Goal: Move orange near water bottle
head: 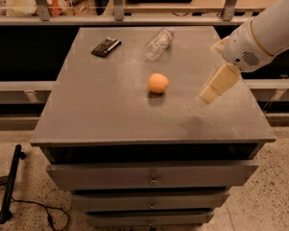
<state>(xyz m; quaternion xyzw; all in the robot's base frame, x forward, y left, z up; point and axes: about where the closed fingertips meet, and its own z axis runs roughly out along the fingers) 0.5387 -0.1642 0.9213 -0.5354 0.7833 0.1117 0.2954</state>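
Hovering at three o'clock of the orange [158, 83], the gripper [209, 93], spread wide, looks mid-reach; next: grasp it, carry toward the water bottle [159, 43] at twelve.

The orange [158, 83] sits on the table [111, 112]. The water bottle [159, 43] lies behind it. The gripper [209, 94] hangs right of it.

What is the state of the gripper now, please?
Gripper: above the right part of the table, right of the orange, apart from it, holding nothing; fully open.
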